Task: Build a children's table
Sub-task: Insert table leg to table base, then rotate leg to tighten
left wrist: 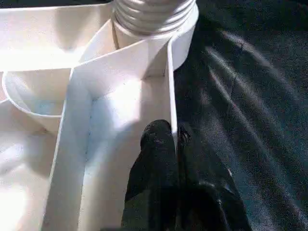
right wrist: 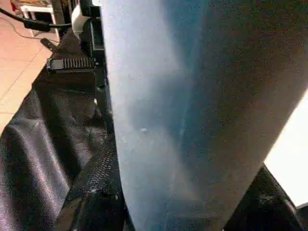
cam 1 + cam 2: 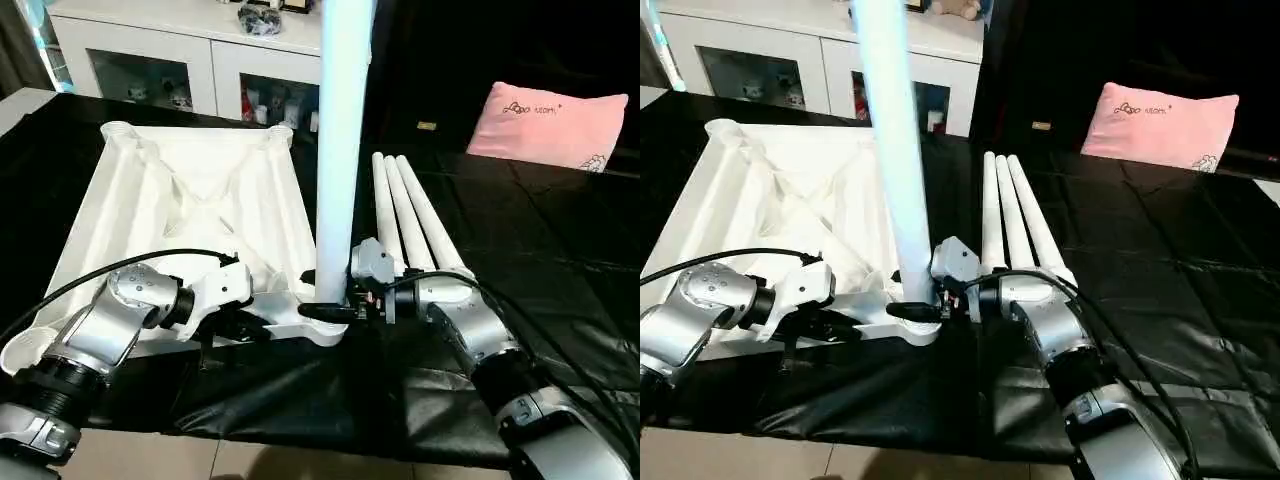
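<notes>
The children's table lies in parts on a black cloth. Its white tabletop [image 3: 190, 200] rests upside down, ribs up. One white leg [image 3: 340, 150] stands upright in the near right corner socket [image 1: 154, 14], where its threaded end shows. My right gripper [image 3: 330, 311] is shut on the base of this leg, just above the socket. My left gripper [image 1: 168, 137] is shut on the tabletop's near rim wall, one finger inside it and one outside, a short way left of that socket. Three more legs [image 3: 410, 215] lie side by side on the cloth right of the tabletop.
A pink pillow [image 3: 555, 125] lies at the far right of the cloth. A white glass-doored cabinet [image 3: 180, 60] stands behind the tabletop. The cloth's near edge [image 3: 300, 440] hangs over tiled floor just below my forearms.
</notes>
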### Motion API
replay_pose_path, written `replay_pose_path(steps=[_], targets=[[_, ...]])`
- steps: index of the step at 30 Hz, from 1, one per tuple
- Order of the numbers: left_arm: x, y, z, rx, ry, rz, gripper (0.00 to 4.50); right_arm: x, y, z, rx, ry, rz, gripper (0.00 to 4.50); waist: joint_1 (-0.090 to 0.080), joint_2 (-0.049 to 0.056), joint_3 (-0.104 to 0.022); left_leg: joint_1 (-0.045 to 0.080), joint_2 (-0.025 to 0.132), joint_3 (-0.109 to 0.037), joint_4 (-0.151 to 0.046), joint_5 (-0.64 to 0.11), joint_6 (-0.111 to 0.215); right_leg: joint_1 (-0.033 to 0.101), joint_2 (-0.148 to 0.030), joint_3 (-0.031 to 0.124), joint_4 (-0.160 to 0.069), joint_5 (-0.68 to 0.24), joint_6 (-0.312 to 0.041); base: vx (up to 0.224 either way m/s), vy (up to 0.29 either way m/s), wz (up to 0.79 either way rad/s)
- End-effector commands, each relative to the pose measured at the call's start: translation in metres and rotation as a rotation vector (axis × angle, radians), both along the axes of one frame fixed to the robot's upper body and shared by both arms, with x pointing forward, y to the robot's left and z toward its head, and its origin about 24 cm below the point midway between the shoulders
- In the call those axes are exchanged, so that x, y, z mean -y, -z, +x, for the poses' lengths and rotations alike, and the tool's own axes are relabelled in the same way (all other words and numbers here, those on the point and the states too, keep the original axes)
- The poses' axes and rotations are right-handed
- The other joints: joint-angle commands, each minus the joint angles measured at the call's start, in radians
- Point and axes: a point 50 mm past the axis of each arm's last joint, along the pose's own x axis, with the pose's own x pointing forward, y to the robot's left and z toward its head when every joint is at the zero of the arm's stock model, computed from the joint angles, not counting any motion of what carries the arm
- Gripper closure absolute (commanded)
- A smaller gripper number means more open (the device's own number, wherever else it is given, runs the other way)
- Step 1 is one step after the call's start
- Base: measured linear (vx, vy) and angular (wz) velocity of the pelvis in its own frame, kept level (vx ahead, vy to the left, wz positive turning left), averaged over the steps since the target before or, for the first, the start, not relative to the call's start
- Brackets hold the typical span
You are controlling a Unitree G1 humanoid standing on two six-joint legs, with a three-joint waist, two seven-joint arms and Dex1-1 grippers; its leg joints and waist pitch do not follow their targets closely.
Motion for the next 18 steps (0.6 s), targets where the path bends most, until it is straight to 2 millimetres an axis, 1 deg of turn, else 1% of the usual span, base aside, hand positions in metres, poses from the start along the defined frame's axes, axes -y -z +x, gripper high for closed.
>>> replay_pose_path(steps=[1, 2, 3, 4, 5, 6, 7, 8, 9, 10, 12, 13, 14, 16, 17, 18], targets=[[0.0039, -0.0025, 0.0001, 0.011, 0.061, 0.025, 4.5, 0.0115, 0.043, -0.0242, -0.184, -0.016, -0.093, 2.56, -0.01, 0.03, -0.026, 0.023, 0.049, -0.015, -0.085, -0.341, -0.044, 0.005, -0.077, 0.045, -0.074, -0.163, -0.192, 0.0, 0.0, 0.0], [0.0033, -0.0033, 0.0009, 0.012, 0.062, 0.027, 4.5, 0.0118, 0.0432, -0.0248, -0.185, -0.002, -0.075, 2.56, -0.008, 0.03, -0.029, 0.024, 0.049, -0.015, -0.084, -0.336, -0.043, 0.007, -0.077, 0.045, -0.072, -0.142, -0.196, 0.0, 0.0, 0.0], [0.0028, -0.0041, 0.0015, 0.013, 0.064, 0.028, 4.5, 0.0122, 0.0434, -0.0256, -0.185, 0.013, -0.059, 2.56, -0.006, 0.038, -0.03, 0.025, 0.049, -0.014, -0.084, -0.33, -0.044, 0.008, -0.076, 0.045, -0.073, -0.115, -0.2, 0.0, 0.0, 0.0], [0.0026, -0.0043, 0.0016, 0.013, 0.064, 0.028, 4.5, 0.0123, 0.0435, -0.0258, -0.185, 0.018, -0.054, 2.56, -0.005, 0.034, -0.031, 0.023, 0.049, -0.015, -0.084, -0.321, -0.042, 0.011, -0.075, 0.043, -0.069, -0.094, -0.204, 0.0, 0.0, 0.0], [0.0028, -0.005, 0.0024, 0.014, 0.065, 0.028, 4.5, 0.0129, 0.0438, -0.0263, -0.183, 0.04, -0.035, 2.56, -0.003, 0.044, -0.033, 0.023, 0.049, -0.016, -0.084, -0.318, -0.045, 0.013, -0.076, 0.043, -0.066, -0.082, -0.207, 0.0, 0.0, 0.0], [0.0028, -0.0053, 0.0029, 0.015, 0.066, 0.028, 4.5, 0.0134, 0.0439, -0.0265, -0.179, 0.064, -0.017, 2.56, -0.005, 0.039, -0.033, 0.023, 0.049, -0.015, -0.084, -0.314, -0.043, 0.013, -0.075, 0.042, -0.066, -0.066, -0.213, 0.0, 0.0, 0.0], [0.0028, -0.0053, 0.0029, 0.015, 0.066, 0.028, 4.5, 0.0134, 0.0439, -0.0265, -0.179, 0.064, -0.017, 2.56, -0.003, 0.053, -0.034, 0.024, 0.048, -0.017, -0.084, -0.313, -0.046, 0.013, -0.076, 0.042, -0.064, -0.06, -0.216, 0.0, 0.0, 0.0], [0.002, -0.0055, 0.0032, 0.014, 0.067, 0.028, 4.5, 0.0134, 0.0436, -0.0261, -0.175, 0.096, 0.008, 2.56, -0.003, 0.06, -0.034, 0.024, 0.048, -0.017, -0.084, -0.316, -0.05, 0.014, -0.075, 0.041, -0.064, -0.048, -0.221, 0.0, 0.0, 0.0], [0.0018, -0.0055, 0.0033, 0.013, 0.068, 0.028, 4.5, 0.0136, 0.0435, -0.0259, -0.174, 0.107, 0.017, 2.56, -0.005, 0.052, -0.033, 0.024, 0.048, -0.015, -0.084, -0.324, -0.048, 0.014, -0.074, 0.041, -0.066, -0.05, -0.224, 0.0, 0.0, 0.0], [0.0018, -0.0055, 0.0033, 0.013, 0.068, 0.028, 4.5, 0.0136, 0.0435, -0.0259, -0.174, 0.107, 0.017, 2.56, -0.005, 0.051, -0.033, 0.024, 0.048, -0.015, -0.084, -0.327, -0.047, 0.016, -0.074, 0.041, -0.066, -0.056, -0.224, 0.0, 0.0, 0.0], [0.0008, -0.0059, 0.0031, 0.006, 0.068, 0.027, 4.5, 0.0154, 0.0422, -0.0254, -0.165, 0.16, 0.06, 2.56, -0.004, 0.071, -0.033, 0.025, 0.048, -0.017, -0.085, -0.358, -0.056, 0.015, -0.076, 0.042, -0.07, -0.076, -0.228, 0.0, 0.0, 0.0], [0.0003, -0.006, 0.003, 0.003, 0.067, 0.028, 4.5, 0.0159, 0.0421, -0.0256, -0.16, 0.169, 0.068, 2.56, -0.003, 0.076, -0.033, 0.024, 0.048, -0.018, -0.086, -0.362, -0.058, 0.015, -0.076, 0.041, -0.069, -0.075, -0.229, 0.0, 0.0, 0.0], [-0.0002, -0.006, 0.003, 0.001, 0.067, 0.028, 4.5, 0.0161, 0.0419, -0.026, -0.157, 0.174, 0.073, 2.56, -0.004, 0.069, -0.033, 0.023, 0.049, -0.018, -0.086, -0.363, -0.056, 0.017, -0.076, 0.041, -0.069, -0.073, -0.23, 0.0, 0.0, 0.0], [-0.0027, -0.0062, 0.0037, -0.005, 0.061, 0.034, 4.5, 0.0149, 0.0401, -0.0252, -0.148, 0.19, 0.091, 2.56, -0.002, 0.081, -0.033, 0.023, 0.047, -0.018, -0.085, -0.354, -0.051, 0.018, -0.075, 0.041, -0.068, -0.066, -0.236, 0.0, 0.0, 0.0], [-0.0033, -0.0062, 0.0039, -0.006, 0.06, 0.034, 4.5, 0.0144, 0.0395, -0.0248, -0.147, 0.194, 0.096, 2.56, -0.002, 0.081, -0.033, 0.022, 0.047, -0.018, -0.085, -0.351, -0.05, 0.018, -0.076, 0.041, -0.068, -0.067, -0.238, 0.0, 0.0, 0.0], [-0.0037, -0.0062, 0.0038, -0.008, 0.059, 0.035, 4.5, 0.0143, 0.0388, -0.0244, -0.142, 0.199, 0.101, 2.56, 0.0, 0.084, -0.033, 0.021, 0.047, -0.018, -0.084, -0.342, -0.048, 0.019, -0.077, 0.041, -0.067, -0.065, -0.242, 0.0, 0.0, 0.0]])
